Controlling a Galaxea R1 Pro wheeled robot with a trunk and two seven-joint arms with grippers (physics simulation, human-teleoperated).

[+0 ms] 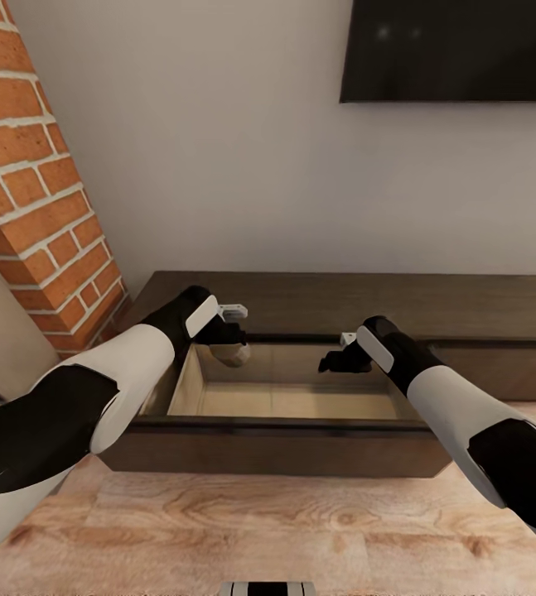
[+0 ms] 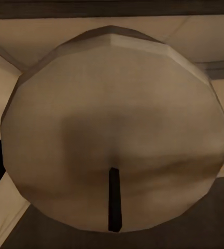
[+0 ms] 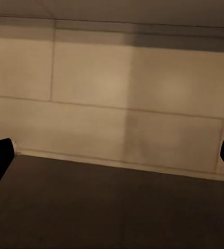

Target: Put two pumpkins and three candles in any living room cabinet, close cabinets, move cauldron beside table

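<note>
Both arms are showing smooth white shells alternating with glossy black segments. Each black wrist is carrying a flat white plate and a small pale-grey bracket. The left gripper [image 1: 233, 346] and right gripper [image 1: 330, 362] are showing black fingers.

One candle [image 1: 233, 354] shows, a tan stub with a dark wick. There is one long, low brown cabinet [image 1: 433, 302] with one pulled-out drawer [image 1: 292, 401]. Two robot arms reach over it, one left gripper [image 1: 228, 343] and one right gripper [image 1: 334, 359]. One dark screen [image 1: 454, 50] hangs on the wall, and one brick column [image 1: 40, 190] stands alongside.
</note>
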